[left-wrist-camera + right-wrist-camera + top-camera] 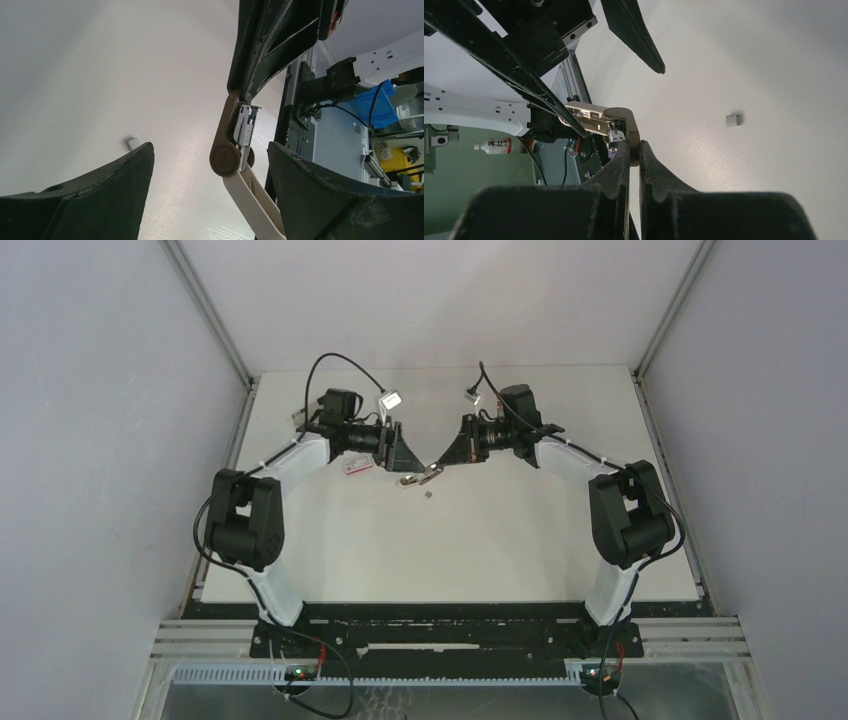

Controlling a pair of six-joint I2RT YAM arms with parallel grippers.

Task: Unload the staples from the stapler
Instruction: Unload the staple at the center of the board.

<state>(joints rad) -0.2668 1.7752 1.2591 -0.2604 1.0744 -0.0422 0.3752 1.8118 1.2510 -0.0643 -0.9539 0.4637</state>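
The stapler hangs opened out between the two arms above the table. My right gripper is shut on its tan top cover. In the left wrist view the tan hinge, the silver metal channel and the cream base arm lie between the wide-apart fingers of my left gripper, which is open and touches none of them. A short silver strip of staples lies loose on the table just below the stapler, showing too in the wrist views as staples and staples.
A small pink-and-white box lies on the table under the left arm's wrist. The white table is walled at left, right and back. Both arm bases stand at the near edge.
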